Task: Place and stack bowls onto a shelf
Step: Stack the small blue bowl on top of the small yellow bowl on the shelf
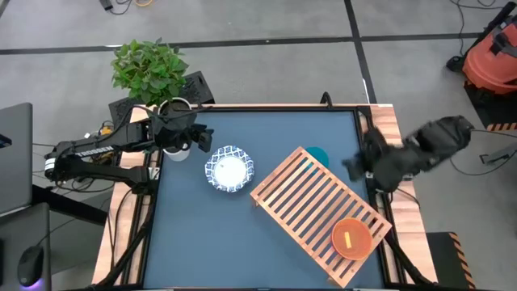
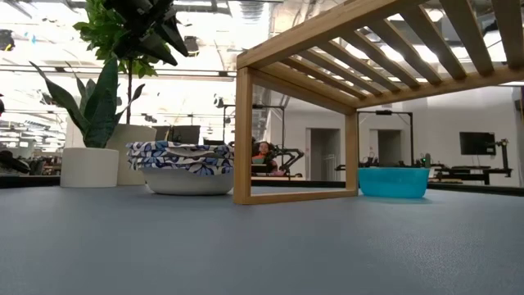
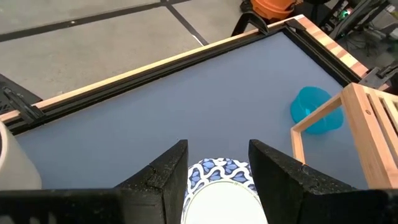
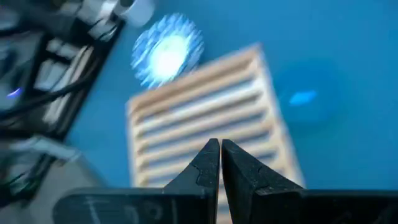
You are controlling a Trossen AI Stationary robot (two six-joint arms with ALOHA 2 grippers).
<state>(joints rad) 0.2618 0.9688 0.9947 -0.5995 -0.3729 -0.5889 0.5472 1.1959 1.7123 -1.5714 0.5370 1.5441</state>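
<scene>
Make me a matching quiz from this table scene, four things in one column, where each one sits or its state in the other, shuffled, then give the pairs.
Things:
1. orange bowl
2. teal bowl
3. white bowl with blue rim
4. right gripper

Places or states:
A. on the tabletop by the shelf's far end
B. fingers shut, empty
C. on top of the shelf
D. on the tabletop, just ahead of the left gripper

Pairs: 1-C, 2-A, 3-D, 4-B
</scene>
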